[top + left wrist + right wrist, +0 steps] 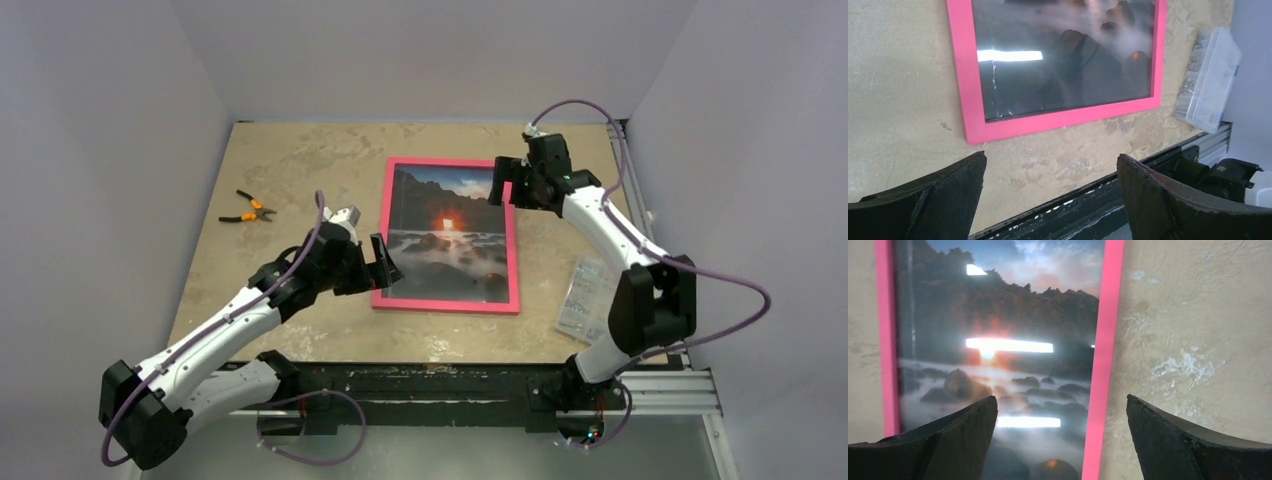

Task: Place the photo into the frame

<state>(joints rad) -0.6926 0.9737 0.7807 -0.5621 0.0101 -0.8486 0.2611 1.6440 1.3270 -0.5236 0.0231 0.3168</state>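
The frame (447, 302), with its narrow pink border, lies flat face up in the middle of the table. The photo (450, 235), a misty landscape with a glowing orange sun, sits inside it under glare. My left gripper (385, 263) stands open beside the frame's near left corner, holding nothing. In the left wrist view that corner of the frame (970, 95) and the photo (1068, 65) lie ahead of the left gripper (1051, 157). My right gripper (503, 181) hangs open above the far right corner. Its view shows the right gripper (1061, 398) straddling the frame's right border (1108, 340), one finger over the photo (998, 315).
Orange-handled pliers (247, 210) lie at the left of the table. A clear plastic box (588, 298) of small parts sits at the right near edge, also in the left wrist view as the box (1208, 75). A black rail (440, 378) runs along the near edge. Walls enclose the table.
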